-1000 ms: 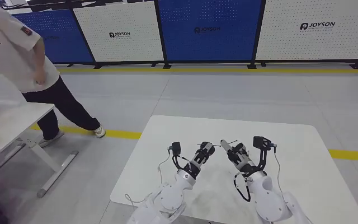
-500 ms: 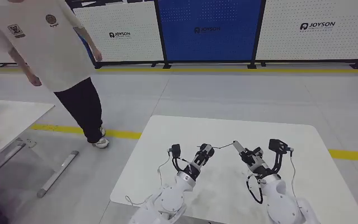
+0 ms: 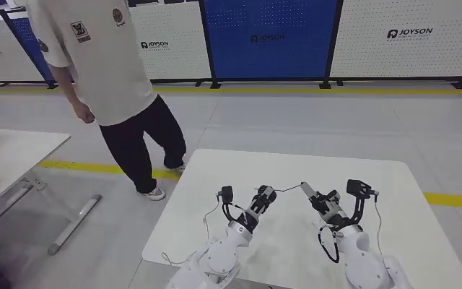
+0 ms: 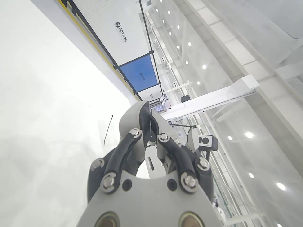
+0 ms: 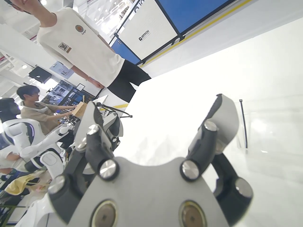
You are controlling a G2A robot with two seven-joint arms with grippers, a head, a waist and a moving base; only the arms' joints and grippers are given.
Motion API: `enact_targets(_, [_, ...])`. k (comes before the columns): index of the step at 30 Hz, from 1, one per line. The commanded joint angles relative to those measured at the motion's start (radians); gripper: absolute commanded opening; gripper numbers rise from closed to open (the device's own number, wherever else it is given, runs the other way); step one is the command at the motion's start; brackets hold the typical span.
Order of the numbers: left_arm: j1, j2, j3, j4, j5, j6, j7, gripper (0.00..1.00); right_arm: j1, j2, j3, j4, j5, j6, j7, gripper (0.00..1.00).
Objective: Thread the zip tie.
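Partition panels (image 3: pixel 271 40) stand behind the white table (image 3: pixel 238 170).

Top camera sits above the arms, looking down and forward over the table (image 3: pixel 361 170) to the panels (image 3: pixel 267 36); left wrist camera, close behind the left gripper (image 4: pixel 148 116), tilts up past the far edge; right wrist camera, close behind the right gripper (image 5: pixel 157 103), faces the far left corner; all share table and panels.
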Motion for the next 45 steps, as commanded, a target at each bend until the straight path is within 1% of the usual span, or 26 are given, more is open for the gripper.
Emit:
enact_targets(1, [0.000, 0.000, 0.000, 0.000, 0.000, 0.000, 0.000, 0.00, 0.000, 0.000, 0.000, 0.000, 0.000, 0.000, 0.000, 1.00])
enact_targets(26, [0.000, 0.000, 0.000, 0.000, 0.000, 0.000, 0.000, 0.00, -0.001, 0.000, 0.000, 0.001, 0.001, -0.001, -0.002, 1.00])
enact_targets(30, [0.000, 0.000, 0.000, 0.000, 0.000, 0.000, 0.000, 0.00, -0.006, 0.005, 0.000, 0.001, -0.035, -0.027, 0.022, 1.00])
enact_targets(34, [0.000, 0.000, 0.000, 0.000, 0.000, 0.000, 0.000, 0.00, -0.008, 0.013, 0.003, -0.006, -0.091, -0.072, 0.059, 1.00])
enact_targets(38, [0.000, 0.000, 0.000, 0.000, 0.000, 0.000, 0.000, 0.00, 0.010, 0.019, 0.000, -0.003, -0.139, -0.119, 0.109, 1.00])
enact_targets(39, [0.000, 0.000, 0.000, 0.000, 0.000, 0.000, 0.000, 0.00, 0.017, 0.020, 0.001, -0.002, -0.154, -0.116, 0.106, 1.00])
enact_targets(45, [0.000, 0.000, 0.000, 0.000, 0.000, 0.000, 0.000, 0.00, 0.017, 0.020, 0.001, -0.002, -0.154, -0.116, 0.106, 1.00])
